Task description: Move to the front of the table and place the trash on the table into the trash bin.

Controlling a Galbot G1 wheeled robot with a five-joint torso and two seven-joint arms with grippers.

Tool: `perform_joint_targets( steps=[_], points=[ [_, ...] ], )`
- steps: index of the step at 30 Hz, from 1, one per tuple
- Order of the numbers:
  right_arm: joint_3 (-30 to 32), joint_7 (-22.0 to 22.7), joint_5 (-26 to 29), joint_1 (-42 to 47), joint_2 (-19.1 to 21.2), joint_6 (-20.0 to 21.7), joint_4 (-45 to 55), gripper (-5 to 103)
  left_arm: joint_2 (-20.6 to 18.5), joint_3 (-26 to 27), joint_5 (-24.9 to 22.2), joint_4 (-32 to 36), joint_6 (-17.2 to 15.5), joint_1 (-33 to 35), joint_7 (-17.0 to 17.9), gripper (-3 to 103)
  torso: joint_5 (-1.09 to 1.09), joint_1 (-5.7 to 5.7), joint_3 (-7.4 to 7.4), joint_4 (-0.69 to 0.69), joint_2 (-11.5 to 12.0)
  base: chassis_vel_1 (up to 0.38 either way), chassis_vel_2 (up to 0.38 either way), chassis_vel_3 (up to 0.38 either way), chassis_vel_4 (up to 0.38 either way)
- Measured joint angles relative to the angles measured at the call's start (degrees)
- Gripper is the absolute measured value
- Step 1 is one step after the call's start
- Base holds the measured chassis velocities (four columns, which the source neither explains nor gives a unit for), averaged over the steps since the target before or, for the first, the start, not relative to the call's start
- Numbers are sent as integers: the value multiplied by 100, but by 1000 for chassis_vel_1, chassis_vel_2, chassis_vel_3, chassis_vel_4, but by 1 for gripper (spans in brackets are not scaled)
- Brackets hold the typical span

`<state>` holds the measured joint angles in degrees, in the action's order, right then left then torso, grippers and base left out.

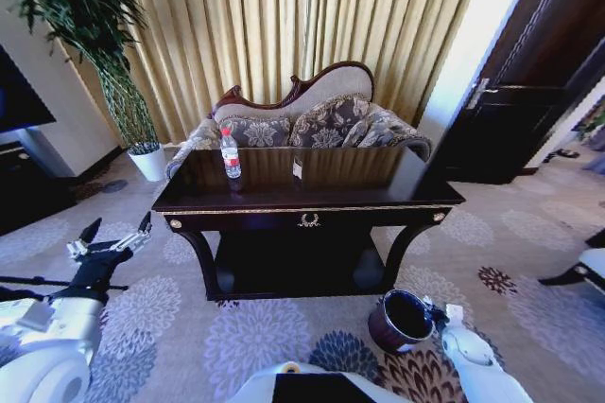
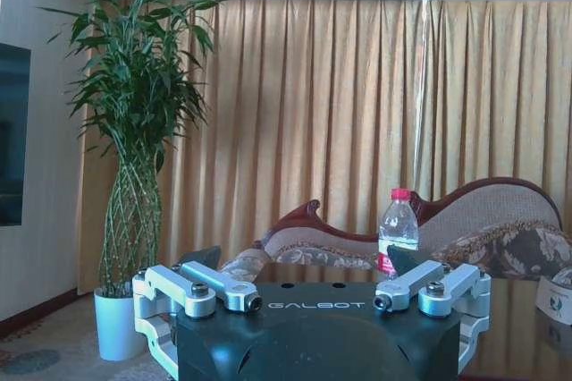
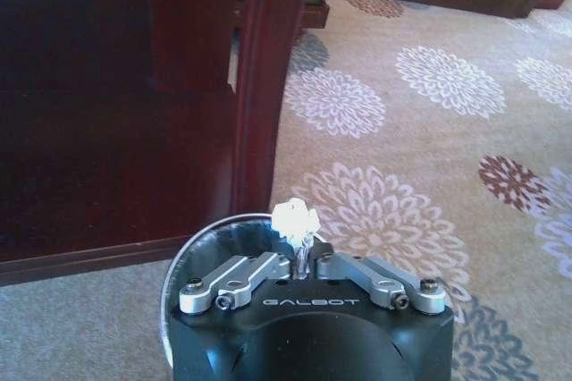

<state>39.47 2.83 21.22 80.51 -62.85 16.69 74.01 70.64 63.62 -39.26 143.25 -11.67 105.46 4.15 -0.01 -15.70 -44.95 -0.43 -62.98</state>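
Right hand (image 3: pixel 301 266), lower centre of its wrist view, pinching a white scrap (image 3: pixel 296 221) at the right edge of the trash bin (image 1: pixel 401 320): release squarely above the rim. Bottle (image 1: pixel 230 154) upright on the surface (image 1: pixel 378 181), centre-left. Left hand (image 1: pixel 115 230) spread, lower left.

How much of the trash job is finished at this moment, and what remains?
In hand: the right tool pinches a white paper scrap at the right edge of the trash bin. Left: the bottle and another small white scrap stand on the table. The left tool waits open beside the table.
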Motion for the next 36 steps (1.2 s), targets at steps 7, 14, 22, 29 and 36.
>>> perform_joint_targets(
  steps=[7,14,22,29,36],
  points=[
    [-93,-4,-212,-53,-69,-62,29,28,14,0,6,1,0,-5,-9,100,0,0,0,1,0,0,0,0,0],
    [-162,-7,-231,-152,-61,-63,73,61,21,24,7,1,3,-10,-12,100,0,0,0,1,0,0,0,0,0],
    [-161,-9,-200,-167,-26,-61,75,83,21,28,9,1,4,-13,-13,100,0,0,0,1,0,0,0,0,0],
    [-146,-17,-96,-89,-27,-41,221,100,21,8,10,1,4,-17,-16,100,0,0,0,0,0,0,0,0,0],
    [9,-19,346,41,-29,-97,858,100,66,16,12,0,5,18,-45,100,1,0,0,0,0,0,0,0,0]
  ],
)
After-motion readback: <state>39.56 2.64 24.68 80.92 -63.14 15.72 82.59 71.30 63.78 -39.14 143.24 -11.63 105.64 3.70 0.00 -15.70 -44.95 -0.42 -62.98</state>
